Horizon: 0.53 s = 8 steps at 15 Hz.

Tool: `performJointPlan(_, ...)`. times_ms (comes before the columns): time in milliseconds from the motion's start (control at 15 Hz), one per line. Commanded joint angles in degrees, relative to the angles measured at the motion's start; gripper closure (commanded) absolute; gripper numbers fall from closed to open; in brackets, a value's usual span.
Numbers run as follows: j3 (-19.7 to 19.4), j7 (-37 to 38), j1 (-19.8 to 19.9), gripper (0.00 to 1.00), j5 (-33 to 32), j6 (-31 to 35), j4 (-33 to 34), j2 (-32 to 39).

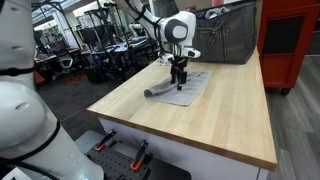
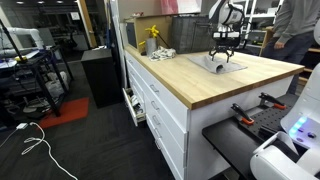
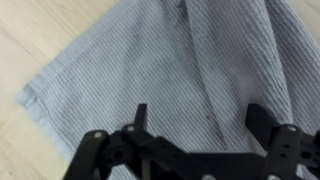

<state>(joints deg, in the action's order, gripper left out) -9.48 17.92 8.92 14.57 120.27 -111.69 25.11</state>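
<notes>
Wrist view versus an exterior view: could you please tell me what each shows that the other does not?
Only the wrist view shows the ribbed weave and creases of the grey cloth up close. Only an exterior view shows the robot arm, a grey container and a red cabinet. Both show the open jaws over that cloth.

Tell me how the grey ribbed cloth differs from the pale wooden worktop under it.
The grey ribbed cloth is woven and creased into folds; the pale wooden worktop is smooth and flat. The cloth covers only a patch of the far wider worktop. Both lie below the open tool.
</notes>
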Motion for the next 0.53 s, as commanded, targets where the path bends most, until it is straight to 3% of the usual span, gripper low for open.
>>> performJointPlan(0, 1.13, -3.88, 0.54, 0.00, 1.48, 2.56, -5.10, -3.19)
performJointPlan(267, 1.74, -4.86, 0.55, 0.05, 2.11, 0.17, -6.41, -4.24)
performJointPlan(467, 1.84, -4.23, 0.25, 0.02, 1.76, -0.78, -6.92, -5.34)
